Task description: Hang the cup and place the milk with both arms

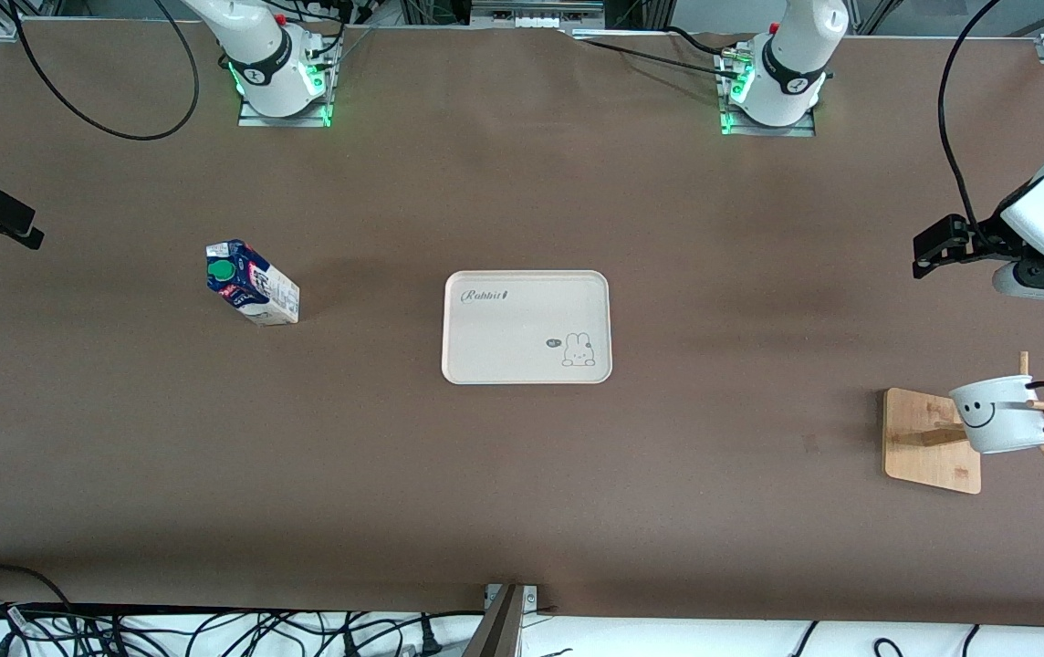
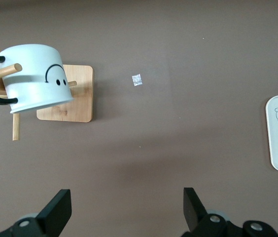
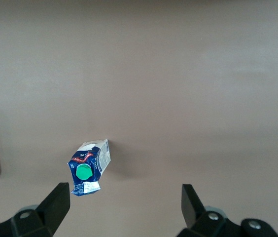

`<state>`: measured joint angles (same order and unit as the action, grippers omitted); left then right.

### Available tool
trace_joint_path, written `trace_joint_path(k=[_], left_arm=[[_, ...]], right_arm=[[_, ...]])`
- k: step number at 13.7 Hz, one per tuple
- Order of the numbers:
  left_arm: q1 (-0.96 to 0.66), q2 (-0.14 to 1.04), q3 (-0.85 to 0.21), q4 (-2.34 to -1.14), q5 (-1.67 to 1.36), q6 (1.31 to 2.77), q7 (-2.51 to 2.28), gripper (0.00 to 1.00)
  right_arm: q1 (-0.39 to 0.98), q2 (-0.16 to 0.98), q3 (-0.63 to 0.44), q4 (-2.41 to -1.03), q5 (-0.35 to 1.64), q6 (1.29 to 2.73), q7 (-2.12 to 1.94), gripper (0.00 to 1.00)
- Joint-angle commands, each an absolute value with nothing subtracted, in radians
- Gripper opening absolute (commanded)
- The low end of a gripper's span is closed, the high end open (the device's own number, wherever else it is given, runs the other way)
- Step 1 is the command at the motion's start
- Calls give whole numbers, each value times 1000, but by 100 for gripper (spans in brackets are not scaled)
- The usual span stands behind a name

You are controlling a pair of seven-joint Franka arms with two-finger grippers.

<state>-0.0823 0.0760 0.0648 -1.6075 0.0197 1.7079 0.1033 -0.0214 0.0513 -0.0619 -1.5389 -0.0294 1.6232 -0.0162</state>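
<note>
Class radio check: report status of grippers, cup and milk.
Left gripper and right gripper open, empty. Cup hung on rack. Milk upright, off tray.

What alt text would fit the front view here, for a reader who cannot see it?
A white smiley cup hangs by its black handle on a wooden peg rack at the left arm's end of the table, while the milk stands upright toward the right arm's end. A cream tray lies bare between them; the open left gripper is above the rack.
</note>
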Motion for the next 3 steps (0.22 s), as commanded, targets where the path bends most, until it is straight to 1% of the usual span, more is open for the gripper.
trace_joint_path(k=[1,3], left_arm=[[-74,91,61,-1568,14,1681,97,100],[-71,91,61,-1568,14,1681,95,100]], right_arm=[[-18,57,-57,-1523,-38,1612,-11,100],[-18,57,-55,-1523,-38,1611,-14,100]])
